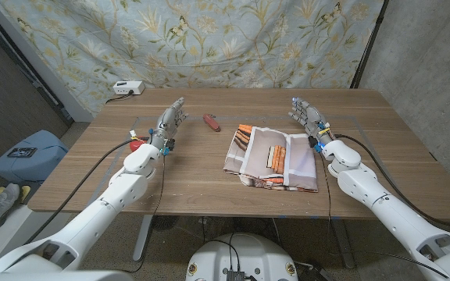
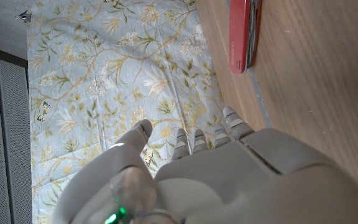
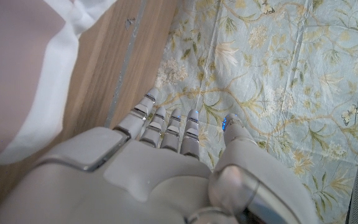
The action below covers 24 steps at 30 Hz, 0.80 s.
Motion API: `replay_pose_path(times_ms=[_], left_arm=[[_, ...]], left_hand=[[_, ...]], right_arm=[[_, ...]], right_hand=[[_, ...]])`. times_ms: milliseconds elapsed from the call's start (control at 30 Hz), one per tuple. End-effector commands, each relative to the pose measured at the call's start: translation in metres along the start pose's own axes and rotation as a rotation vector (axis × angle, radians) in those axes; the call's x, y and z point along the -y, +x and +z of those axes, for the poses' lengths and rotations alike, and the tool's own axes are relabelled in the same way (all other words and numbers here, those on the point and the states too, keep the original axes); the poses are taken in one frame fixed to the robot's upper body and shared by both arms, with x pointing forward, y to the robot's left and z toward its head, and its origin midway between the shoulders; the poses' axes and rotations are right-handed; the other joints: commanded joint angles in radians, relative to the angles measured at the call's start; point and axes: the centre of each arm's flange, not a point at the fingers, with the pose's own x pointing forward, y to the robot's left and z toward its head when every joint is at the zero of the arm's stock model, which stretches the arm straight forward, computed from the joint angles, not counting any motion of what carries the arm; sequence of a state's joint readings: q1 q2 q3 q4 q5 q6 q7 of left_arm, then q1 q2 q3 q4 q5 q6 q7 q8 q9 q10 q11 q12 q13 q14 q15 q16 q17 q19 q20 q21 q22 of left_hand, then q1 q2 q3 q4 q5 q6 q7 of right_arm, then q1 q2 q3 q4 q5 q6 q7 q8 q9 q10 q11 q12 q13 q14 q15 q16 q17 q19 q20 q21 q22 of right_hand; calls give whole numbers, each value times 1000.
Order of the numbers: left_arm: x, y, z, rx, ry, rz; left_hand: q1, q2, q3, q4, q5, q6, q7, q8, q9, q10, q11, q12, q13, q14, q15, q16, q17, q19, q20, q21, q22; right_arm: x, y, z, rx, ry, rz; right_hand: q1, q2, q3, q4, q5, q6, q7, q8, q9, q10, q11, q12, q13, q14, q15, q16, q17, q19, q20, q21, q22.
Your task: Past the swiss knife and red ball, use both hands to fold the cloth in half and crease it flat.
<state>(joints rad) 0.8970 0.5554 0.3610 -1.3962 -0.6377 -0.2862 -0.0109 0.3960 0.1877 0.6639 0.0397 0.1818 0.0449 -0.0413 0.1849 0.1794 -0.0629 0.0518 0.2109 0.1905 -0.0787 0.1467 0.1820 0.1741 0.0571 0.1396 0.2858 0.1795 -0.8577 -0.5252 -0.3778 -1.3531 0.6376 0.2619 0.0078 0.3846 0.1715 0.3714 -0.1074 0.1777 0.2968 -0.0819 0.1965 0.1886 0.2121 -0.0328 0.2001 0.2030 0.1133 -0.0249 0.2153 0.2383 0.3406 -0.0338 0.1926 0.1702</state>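
head high over table [image 1: 209, 187]; wrists close, inverted

We see our left hand [image 2: 229, 180] from the wrist, its pale grey palm broad and smooth, its fingers [image 2: 194, 142] reaching out side by side with the thumb held a little apart. It holds nothing. A green light glows near our wrist. Beyond the fingertips, a red swiss knife [image 2: 242, 34] lies closed on the wooden tabletop [image 2: 316, 81], well apart from our hand. A pale blue floral curtain [image 2: 117, 68] hangs behind.
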Motion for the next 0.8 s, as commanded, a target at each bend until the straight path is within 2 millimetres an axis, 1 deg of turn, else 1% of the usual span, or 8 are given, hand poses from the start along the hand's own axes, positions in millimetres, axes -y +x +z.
replay_pose_path(times_ms=[33, 200, 367, 533, 600, 800], left_arm=[[15, -12, 14, 8, 44, -53], [22, -14, 20, 14, 67, -79], [24, -19, 21, 6, 79, -99], [24, -27, 25, -10, 94, -126], [25, -30, 28, -14, 99, -141], [26, -42, 37, -30, 172, -180]], left_hand=[[14, -2, 5, -13, 8, 10, -2, 6, 2, -2, -8, 4, 3, -5, 5, 3, 1, 5, 5, 1, 2], [19, -3, 7, -20, 9, 14, -4, 6, 2, -1, -10, 4, 3, -5, 3, 2, 0, 6, 3, 0, 1], [22, -5, 8, -26, 10, 16, -4, 6, 2, -3, -11, 4, 3, -2, 2, 3, 0, 9, 0, -1, 1], [26, -6, 8, -31, 11, 14, -5, 5, 2, -5, -13, 2, 3, -3, 1, 2, 0, 9, -1, -3, 1], [30, -9, 8, -37, 12, 15, -8, 4, 2, -7, -17, 1, 2, -5, -1, 0, -1, 10, -3, -4, 1], [35, -12, 9, -46, 13, 11, -10, 2, 2, -10, -19, 0, 2, -8, -2, -2, -1, 10, -6, -6, 0]], right_arm=[[-3, -3, 3, -2, -15, 1], [-4, -6, 3, 1, -19, -1], [-4, -8, 4, 4, -24, -2], [0, -10, 8, 8, -35, -7], [2, -10, 10, 9, -39, -11], [5, -9, 15, 11, -53, -9]], right_hand=[[9, -2, 7, 0, 7, 7, 1, 5, 4, 7, 2, 4, 2, 6, -1, 7, 2, 8, 3, 5, 3], [9, -2, 8, -1, 7, 8, 0, 5, 4, 7, 1, 4, 2, 6, 0, 7, 1, 7, 3, 5, 3], [9, -2, 8, -2, 8, 8, 0, 5, 4, 7, 1, 4, 2, 6, 1, 7, 0, 7, 4, 4, 3], [9, -2, 9, -2, 8, 7, 2, 4, 4, 7, 4, 4, 2, 5, 1, 7, 0, 6, 4, 4, 3], [10, -2, 9, -2, 8, 7, 1, 4, 4, 6, 4, 3, 2, 5, 1, 7, 0, 6, 4, 4, 3], [10, -3, 9, -3, 8, 7, 1, 3, 4, 6, 4, 3, 2, 5, 1, 7, -1, 5, 4, 4, 3]])
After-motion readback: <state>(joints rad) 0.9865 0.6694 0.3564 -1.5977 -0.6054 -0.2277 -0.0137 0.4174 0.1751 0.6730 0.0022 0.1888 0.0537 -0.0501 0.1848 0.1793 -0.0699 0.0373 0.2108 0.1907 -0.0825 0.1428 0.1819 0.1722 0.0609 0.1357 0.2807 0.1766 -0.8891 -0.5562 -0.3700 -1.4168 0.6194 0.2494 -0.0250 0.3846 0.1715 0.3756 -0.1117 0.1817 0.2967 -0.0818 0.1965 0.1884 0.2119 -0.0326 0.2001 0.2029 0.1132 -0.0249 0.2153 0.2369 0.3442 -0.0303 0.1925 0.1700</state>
